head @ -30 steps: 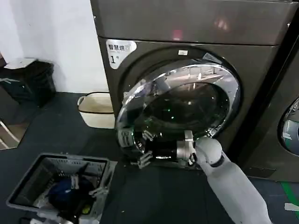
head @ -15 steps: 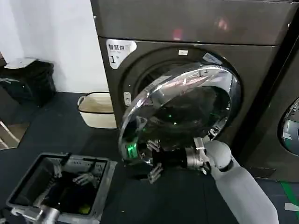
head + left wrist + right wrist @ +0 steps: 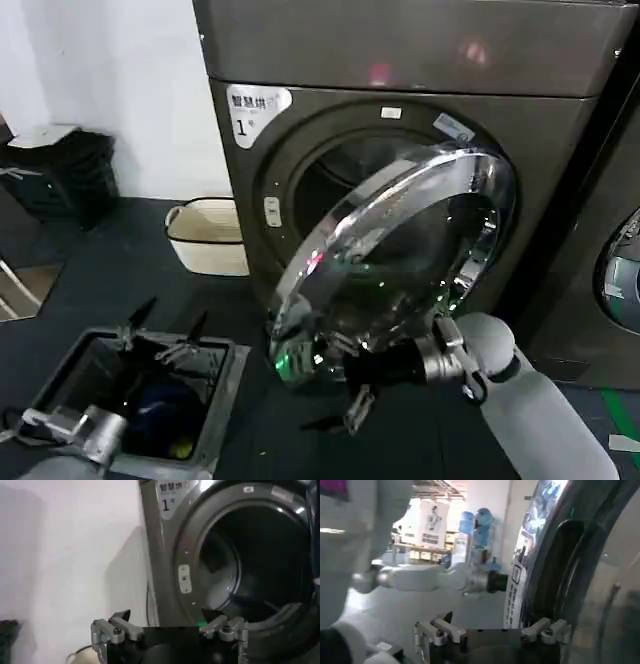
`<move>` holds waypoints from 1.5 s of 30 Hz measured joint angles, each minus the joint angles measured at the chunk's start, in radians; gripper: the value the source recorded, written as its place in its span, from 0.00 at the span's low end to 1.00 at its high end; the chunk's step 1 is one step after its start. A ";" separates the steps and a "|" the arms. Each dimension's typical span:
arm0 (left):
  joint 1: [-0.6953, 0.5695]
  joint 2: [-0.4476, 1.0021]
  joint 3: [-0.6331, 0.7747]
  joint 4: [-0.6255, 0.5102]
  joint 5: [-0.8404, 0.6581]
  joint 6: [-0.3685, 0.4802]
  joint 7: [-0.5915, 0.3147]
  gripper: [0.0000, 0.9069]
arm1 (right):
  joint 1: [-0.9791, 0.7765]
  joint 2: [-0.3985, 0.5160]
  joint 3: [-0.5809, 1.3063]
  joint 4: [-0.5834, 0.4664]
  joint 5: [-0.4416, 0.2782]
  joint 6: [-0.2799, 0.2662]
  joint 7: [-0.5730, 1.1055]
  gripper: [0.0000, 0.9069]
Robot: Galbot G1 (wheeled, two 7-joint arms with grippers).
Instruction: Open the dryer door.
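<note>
dryer door [image 3: 400, 260] ajar, right gripper [image 3: 345, 385] at lower rim

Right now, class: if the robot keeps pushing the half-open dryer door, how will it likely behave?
The dryer door looks rigid, chrome ring and glass, so it should swing rather than flex. Hinged at the dryer's right side, it probably pivots outward in an arc. Its shiny rim may be slippery against the right tool.

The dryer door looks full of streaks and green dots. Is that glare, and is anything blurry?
Head view: the dryer door mirrors room lights as white streaks on its chrome ring, with a green glint low down beside the right gripper. Left wrist view: the dryer drum is dark and soft-edged. Right wrist view: the background is washed out.
</note>
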 joint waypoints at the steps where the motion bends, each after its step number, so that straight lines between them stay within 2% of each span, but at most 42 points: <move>1: -0.008 0.010 0.006 0.004 -0.008 0.000 0.002 1.00 | -0.005 -0.004 0.004 0.004 0.000 0.000 -0.003 1.00; 13: -0.111 0.128 0.094 0.051 -0.142 -0.003 0.044 1.00 | -0.084 -0.057 0.076 0.054 0.014 0.014 -0.008 1.00; 26: -0.230 0.247 0.270 0.102 -0.180 -0.025 0.101 1.00 | -0.188 -0.090 0.211 0.078 0.023 0.018 -0.008 1.00; 39: -0.291 0.294 0.423 0.106 -0.193 -0.019 0.122 1.00 | -0.320 -0.068 0.429 0.016 -0.050 0.050 -0.008 1.00; 45: -0.319 0.285 0.474 0.118 -0.187 -0.014 0.134 1.00 | -0.395 -0.060 0.556 0.012 -0.038 0.067 -0.008 1.00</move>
